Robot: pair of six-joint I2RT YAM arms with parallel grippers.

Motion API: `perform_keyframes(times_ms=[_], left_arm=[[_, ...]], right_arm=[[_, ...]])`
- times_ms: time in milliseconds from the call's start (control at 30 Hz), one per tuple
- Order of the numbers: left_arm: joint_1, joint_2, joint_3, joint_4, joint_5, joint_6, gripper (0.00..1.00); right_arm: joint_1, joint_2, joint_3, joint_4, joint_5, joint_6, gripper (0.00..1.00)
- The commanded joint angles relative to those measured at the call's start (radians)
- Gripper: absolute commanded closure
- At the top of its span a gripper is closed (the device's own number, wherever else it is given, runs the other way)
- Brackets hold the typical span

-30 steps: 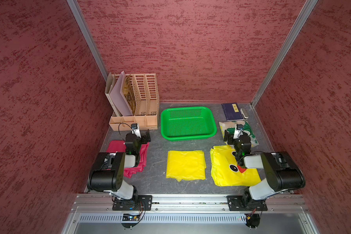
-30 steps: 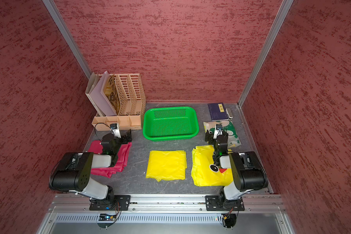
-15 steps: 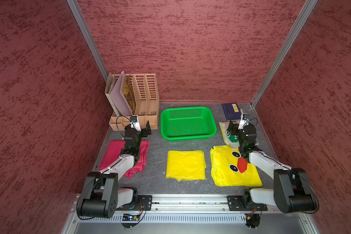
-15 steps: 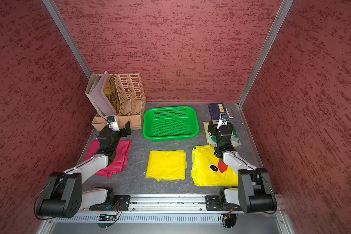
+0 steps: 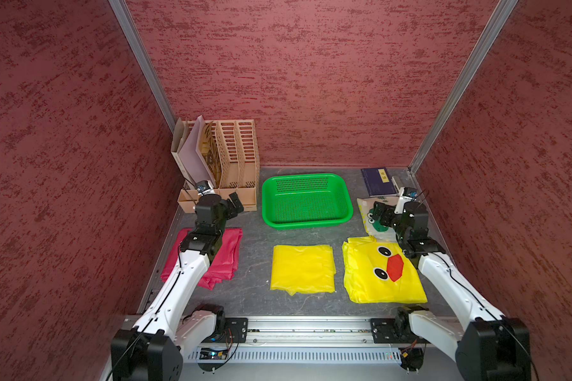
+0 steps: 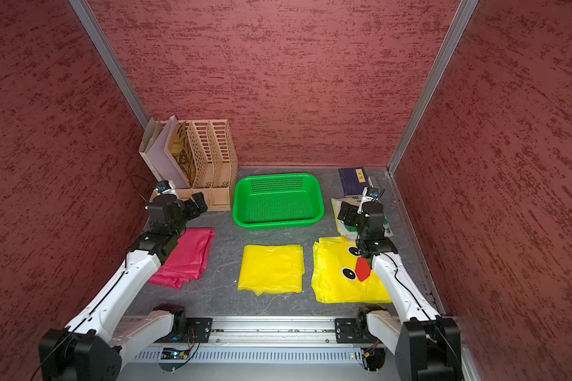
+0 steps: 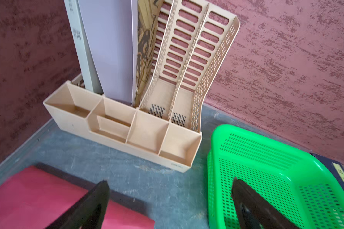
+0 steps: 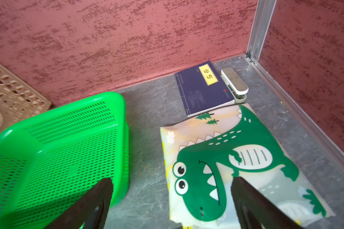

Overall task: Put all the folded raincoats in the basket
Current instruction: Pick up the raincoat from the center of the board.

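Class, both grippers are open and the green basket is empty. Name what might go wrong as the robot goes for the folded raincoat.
1. Wrong pick: pink bundle, plain yellow bundle, duck-faced bundle and dinosaur-print bundle all lie folded; the left gripper hangs by the pink one, the right gripper by the dinosaur one.
2. Thin, flat plastic: a pinch may catch one layer and unfold it over the basket rim.

Both arms same build: left arm (image 5: 185, 277) & right arm (image 5: 449, 283) have white link shells, black boxy joints, thin black cables (image 5: 180, 260) alongside. Fingers (image 7: 87, 204) black, tapered. Small cam (image 5: 202, 189) per wrist. Black base plates (image 5: 233, 330) w/ screws on silver rail (image 5: 307, 330).
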Motion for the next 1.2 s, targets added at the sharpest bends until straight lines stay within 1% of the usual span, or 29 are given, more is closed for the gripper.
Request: perform_keyframes(times_ms=[0, 100, 167, 233, 367, 467, 533, 733, 900, 1033, 1167], left_arm=[[0.001, -0.015, 0.037, -0.218, 0.112, -0.099, 0.0], [-0.02, -0.013, 0.049, -0.296, 0.184, -0.122, 0.0], [-0.048, -0.022, 0.047, -0.331, 0.209, -0.125, 0.0], [-0.093, -0.039, 0.035, -0.342, 0.21, -0.121, 0.0], [-0.183, -0.037, 0.024, -0.362, 0.211, -0.115, 0.0], [-0.245, -0.02, 0.03, -0.405, 0.212, -0.141, 0.0], [-0.282, -0.025, 0.014, -0.395, 0.222, -0.162, 0.0], [-0.381, -0.023, -0.029, -0.354, 0.237, -0.273, 0.0], [-0.509, -0.018, -0.007, -0.391, 0.188, -0.287, 0.0], [-0.557, -0.009, -0.008, -0.395, 0.174, -0.302, 0.0], [-0.591, 0.012, -0.008, -0.384, 0.172, -0.312, 0.0]], right_arm=[[0.004, -0.046, 0.067, -0.215, -0.132, 0.077, 0.02], [0.004, -0.069, 0.09, -0.308, -0.206, 0.116, 0.02], [0.006, -0.087, 0.08, -0.336, -0.259, 0.143, 0.03], [0.01, -0.107, 0.062, -0.336, -0.319, 0.172, 0.05], [0.026, -0.134, 0.039, -0.338, -0.388, 0.216, 0.06], [0.05, -0.132, 0.038, -0.354, -0.428, 0.235, 0.08], [0.069, -0.127, 0.038, -0.361, -0.459, 0.235, 0.1], [0.129, -0.14, 0.03, -0.394, -0.472, 0.222, 0.13], [0.189, -0.148, 0.002, -0.382, -0.448, 0.268, 0.13], [0.245, -0.135, -0.018, -0.367, -0.428, 0.302, 0.14], [0.324, -0.103, -0.029, -0.34, -0.377, 0.339, 0.15]])
